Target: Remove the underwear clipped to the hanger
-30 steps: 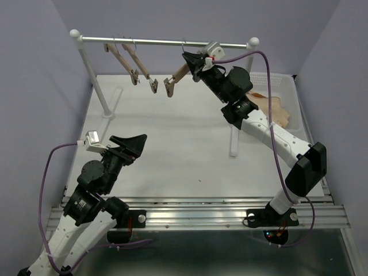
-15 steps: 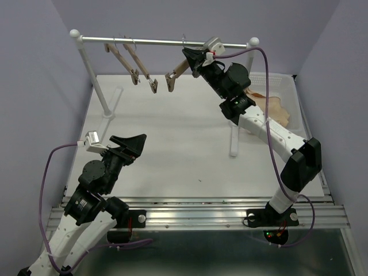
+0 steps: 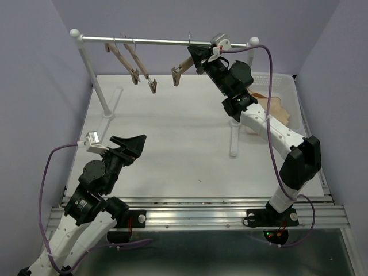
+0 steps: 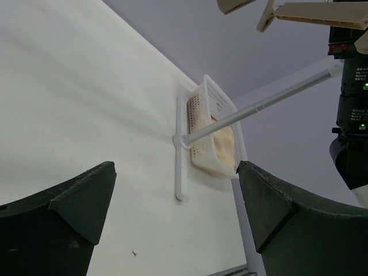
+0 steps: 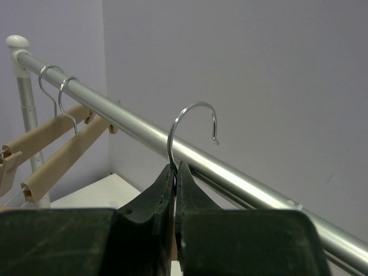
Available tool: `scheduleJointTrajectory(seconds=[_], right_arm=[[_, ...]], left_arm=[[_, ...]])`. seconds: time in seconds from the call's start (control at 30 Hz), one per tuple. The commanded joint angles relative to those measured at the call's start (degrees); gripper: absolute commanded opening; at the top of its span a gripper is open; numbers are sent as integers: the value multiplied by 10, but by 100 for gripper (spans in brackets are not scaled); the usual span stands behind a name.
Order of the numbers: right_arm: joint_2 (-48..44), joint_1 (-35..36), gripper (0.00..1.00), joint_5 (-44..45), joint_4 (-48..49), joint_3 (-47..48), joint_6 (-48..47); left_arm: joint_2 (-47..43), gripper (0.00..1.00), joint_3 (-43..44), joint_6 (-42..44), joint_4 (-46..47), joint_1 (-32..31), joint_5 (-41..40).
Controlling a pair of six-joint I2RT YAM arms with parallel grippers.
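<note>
While the right gripper (image 5: 174, 172) is clamping the wire hook (image 5: 192, 115) of the bare hanger (image 3: 183, 69) just beside the rail (image 5: 241, 172), the underwear (image 3: 279, 109) is lying in the white basket (image 3: 282, 75). Re-hanging is probably proceeding; next, the hook needs lowering over the rail. The left gripper (image 3: 130, 144) is hanging open, holding nothing.

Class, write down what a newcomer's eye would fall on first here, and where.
The right tool, high at the back, pinches a wooden hanger's wire hook by the metal rail. Two more hangers hang further left; beige underwear lies in the white basket at the right.
</note>
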Motion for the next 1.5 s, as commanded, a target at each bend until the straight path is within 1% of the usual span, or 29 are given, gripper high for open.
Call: scheduleJointTrajectory(seconds=[0.0, 0.4, 0.63, 0.77, 0.87, 0.9, 0.97, 1.0, 1.07, 1.1, 1.27, 1.3, 1.37, 1.43, 1.47], right_arm=[[5, -5, 1, 4, 55, 12, 23], [20, -11, 1, -54, 53, 0, 46], [49, -11, 1, -70, 47, 20, 59], [66, -11, 3, -108, 40, 39, 70], [82, -11, 8, -136, 40, 51, 81], [85, -11, 8, -142, 39, 54, 81], [92, -11, 13, -151, 34, 59, 98], [90, -11, 22, -151, 32, 59, 99], [83, -11, 30, -144, 32, 53, 100], [79, -11, 38, -138, 33, 50, 101], [30, -11, 47, -104, 28, 17, 110], [21, -11, 51, -100, 25, 13, 113], [-11, -11, 67, -94, 12, -3, 116], [-35, -11, 82, -84, -5, -17, 133], [-50, -11, 100, -73, -15, -34, 134]], left_arm=[[-11, 99, 0, 9, 6, -2, -15], [-25, 99, 1, 2, -7, -2, -23], [-30, 99, 4, 0, -14, -2, -28], [-36, 99, 0, -5, -14, -3, -29], [-38, 99, -1, -8, -17, -3, -27], [-37, 99, -1, -8, -17, -2, -27], [-39, 99, 0, -9, -20, -2, -27], [-41, 99, 0, -10, -22, -2, -28], [-43, 99, 0, -11, -23, -2, -30], [-44, 99, 0, -11, -25, -2, -29], [-45, 99, 0, -10, -22, -3, -26], [-45, 99, 1, -10, -22, -3, -24], [-41, 99, 0, -7, -17, -2, -19], [-40, 99, -1, -7, -12, -2, -16], [-37, 99, -1, -5, -9, -3, -12]])
